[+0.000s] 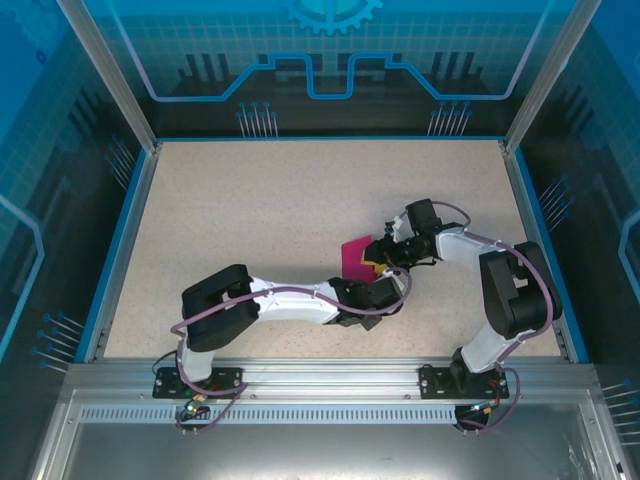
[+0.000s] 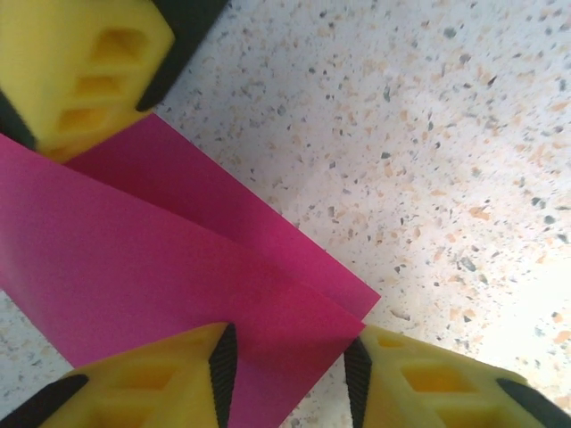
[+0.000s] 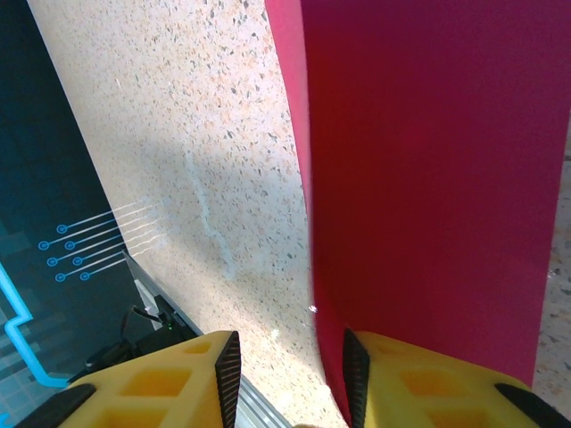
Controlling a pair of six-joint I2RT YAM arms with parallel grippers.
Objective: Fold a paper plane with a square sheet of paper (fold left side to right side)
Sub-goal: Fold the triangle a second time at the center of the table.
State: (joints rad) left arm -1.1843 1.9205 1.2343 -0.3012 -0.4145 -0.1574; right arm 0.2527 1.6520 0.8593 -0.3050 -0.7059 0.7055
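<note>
Paper (image 1: 352, 258), magenta, lies right of centre on the speckled surface (image 1: 250, 210), with both grippers crowded at its right and near sides. In the top view the left arm reaches across from its base and sets the left gripper (image 1: 368, 280) at the near corner of the paper. The right arm bends back inward and brings the right gripper (image 1: 385, 256) to the paper's right edge. The two wrists hide that side of the paper from above.

Left wrist view: the paper (image 2: 161, 267) shows two layers, an upper flap overlapping a lower one, not pressed flat. The left gripper (image 2: 290, 383) is partly open, with a clear gap between its fingers. One corner of the upper layer reaches into that gap, but the fingers do not clamp it as far as this view shows. A yellow finger (image 2: 80, 71) of the other gripper sits at the far edge of the paper.

Right wrist view: the paper (image 3: 428, 178) rises as a broad flap over one finger (image 3: 428, 392) and blocks the surface beyond. The right gripper (image 3: 287, 383) is partly open, with bare surface visible between its fingers. Whether the flap merely leans on that finger cannot be told.

Surroundings: a blue-patterned wall (image 3: 53, 178), an aluminium rail (image 1: 320, 375) along the near edge, and purple cables (image 1: 300, 292) along the arms.
</note>
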